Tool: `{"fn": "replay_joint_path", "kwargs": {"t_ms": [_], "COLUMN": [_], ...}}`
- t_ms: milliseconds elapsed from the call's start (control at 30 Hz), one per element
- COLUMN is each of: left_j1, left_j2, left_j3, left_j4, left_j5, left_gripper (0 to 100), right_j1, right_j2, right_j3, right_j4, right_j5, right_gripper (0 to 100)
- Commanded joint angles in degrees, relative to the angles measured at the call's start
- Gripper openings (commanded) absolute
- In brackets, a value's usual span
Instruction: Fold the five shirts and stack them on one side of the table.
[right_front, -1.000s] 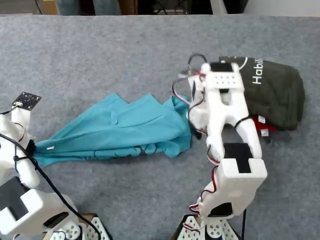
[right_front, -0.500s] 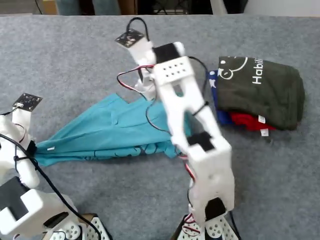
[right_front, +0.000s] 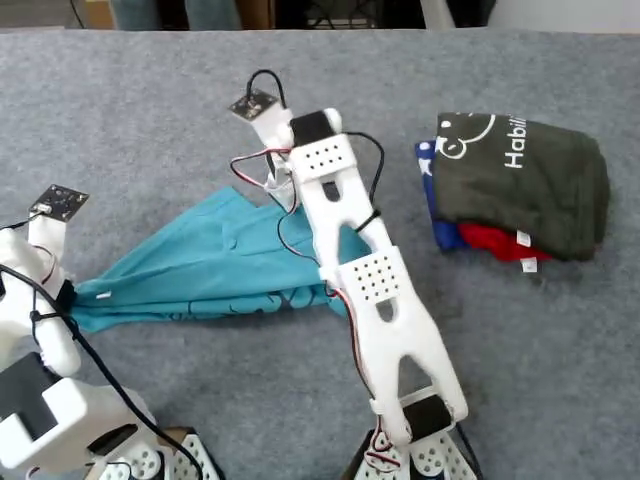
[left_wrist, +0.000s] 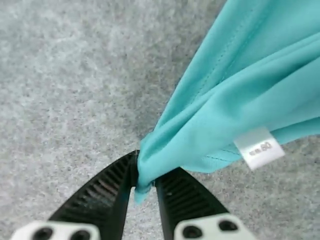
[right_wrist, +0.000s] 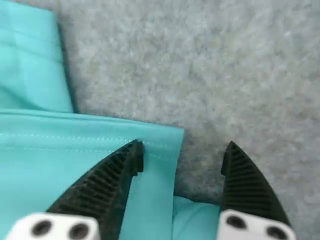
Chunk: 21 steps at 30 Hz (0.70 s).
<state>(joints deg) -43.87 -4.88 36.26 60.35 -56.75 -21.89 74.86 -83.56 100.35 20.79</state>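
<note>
Teal shirt: the teal shirt (right_front: 230, 265) lies unfolded and bunched on the table (right_front: 150, 110), left of the middle. It narrows to a gathered point at its left end and spreads wider toward the centre.
Left end effector: the left end effector (left_wrist: 145, 170) sits at the table's left edge. Its jaws are pinched tight on the gathered tip of the teal shirt, with cloth squeezed between them.
White tag: a white tag (left_wrist: 259, 148) is sewn to the teal shirt close to the pinched tip.
Right end effector: the right end effector (right_wrist: 184, 147) hangs over the far edge of the teal shirt with its jaws spread wide and nothing between them. One finger is above the hemmed corner and the other above bare table.
Pile: the pile (right_front: 500, 215) of folded shirts rests at the right side of the table, well apart from the teal shirt.
Pile order: a dark green shirt (right_front: 540, 190) is on top. A red shirt (right_front: 490, 240) and a blue shirt (right_front: 432, 205) show at the edges beneath it.
</note>
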Motion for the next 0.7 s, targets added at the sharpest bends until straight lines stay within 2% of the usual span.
{"fn": "replay_joint_path", "kwargs": {"t_ms": [0,233,400,433,600,667], "left_j1": [0.4,0.4,0.4,0.4,0.4,0.4], "left_j2": [-1.6,-1.6,-1.6,-1.6,-1.6,-1.6], "left_j3": [-0.1,-0.1,-0.1,-0.1,-0.1,-0.1], "left_j4": [-0.4,-0.4,-0.4,-0.4,-0.4,-0.4], "left_j5": [0.8,0.8,0.8,0.8,0.8,0.8], "left_gripper": [3,3,3,3,3,3], "right_j1": [-1.1,-1.1,-1.2,-1.2,-0.9,-0.7], "right_j2": [0.2,2.9,3.0,3.0,3.0,2.8], "right_j3": [-3.1,-3.0,-3.5,-3.4,-3.6,-4.1], "right_j4": [-0.4,0.1,-0.1,0.1,0.4,0.4], "right_j5": [-0.4,0.0,-0.4,0.0,-0.7,-3.6], "right_gripper": [26.6,24.6,2.5,1.1,1.3,1.3]}}
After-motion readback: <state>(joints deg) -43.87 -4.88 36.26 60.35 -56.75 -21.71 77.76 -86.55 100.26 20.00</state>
